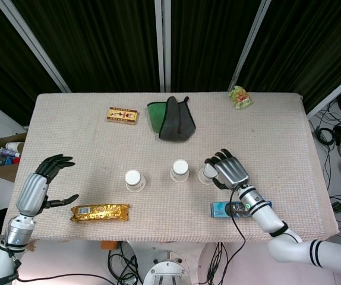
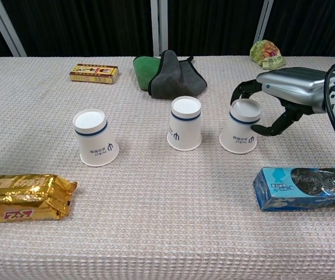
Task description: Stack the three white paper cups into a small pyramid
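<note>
Three white paper cups stand upside down in a row on the table. The left cup and the middle cup stand free. The right cup stands straight. My right hand wraps it from the right: fingers curl behind its top and the thumb touches its right side. My left hand hovers open over the table's front left part, seen only in the head view.
A gold snack pack lies front left. A blue cookie pack lies just under my right wrist. At the back are a yellow box, a green-grey cloth and a green snack bag.
</note>
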Robot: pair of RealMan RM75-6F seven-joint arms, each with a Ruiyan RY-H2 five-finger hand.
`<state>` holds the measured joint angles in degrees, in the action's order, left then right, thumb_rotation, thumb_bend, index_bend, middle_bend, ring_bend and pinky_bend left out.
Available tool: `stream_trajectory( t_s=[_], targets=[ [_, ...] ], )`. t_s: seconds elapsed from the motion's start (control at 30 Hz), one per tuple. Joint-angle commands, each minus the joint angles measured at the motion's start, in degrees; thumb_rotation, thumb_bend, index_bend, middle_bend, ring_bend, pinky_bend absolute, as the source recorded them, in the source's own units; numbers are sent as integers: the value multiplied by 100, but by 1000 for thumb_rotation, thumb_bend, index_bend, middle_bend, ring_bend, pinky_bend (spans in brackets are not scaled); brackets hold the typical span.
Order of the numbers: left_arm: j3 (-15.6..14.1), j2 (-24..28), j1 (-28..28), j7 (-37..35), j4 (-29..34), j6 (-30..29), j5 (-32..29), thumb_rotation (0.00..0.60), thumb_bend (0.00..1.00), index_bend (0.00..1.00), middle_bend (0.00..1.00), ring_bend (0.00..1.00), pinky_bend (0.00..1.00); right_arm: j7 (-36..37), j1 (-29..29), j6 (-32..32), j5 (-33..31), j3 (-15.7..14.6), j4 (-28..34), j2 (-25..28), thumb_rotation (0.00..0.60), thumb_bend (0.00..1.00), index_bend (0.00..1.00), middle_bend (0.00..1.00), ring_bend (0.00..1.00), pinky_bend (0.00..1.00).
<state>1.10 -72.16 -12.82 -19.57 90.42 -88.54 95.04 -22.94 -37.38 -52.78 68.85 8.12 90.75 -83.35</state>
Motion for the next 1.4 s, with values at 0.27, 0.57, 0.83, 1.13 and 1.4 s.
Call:
stream_trajectory(
  t_s=[0.27, 0.57, 0.83, 1.13, 1.4],
  targets=[
    [-4, 11, 25, 3, 6, -5, -9, 600, 0, 256, 201, 120, 152, 84, -306, 131, -35, 135, -190, -284, 600, 377, 360, 341, 165, 159],
    [-9, -9, 87, -87, -79, -52, -45, 600, 0, 256, 201, 120, 152, -14, -486, 189, -157, 130, -254, -435, 600, 377, 360, 338, 165, 158],
    [-12, -38, 110, -151, -148, -74, -37, 600, 0, 256, 201, 120, 152, -37, -536, 155, -199, 70, -320, -520, 600, 377, 360, 329, 165, 159],
    [-4, -56, 146, -197, -204, -112, -50, 600, 0, 256, 201, 120, 152, -42, -585, 152, -238, 19, -355, -557, 600, 365, 288, 288, 164, 147],
    [3, -74, 137, -199, -217, -107, -25, 600, 0, 256, 201, 120, 152, -89, -595, 130, -318, -23, -276, -494, 600, 323, 166, 241, 152, 130]
  ],
)
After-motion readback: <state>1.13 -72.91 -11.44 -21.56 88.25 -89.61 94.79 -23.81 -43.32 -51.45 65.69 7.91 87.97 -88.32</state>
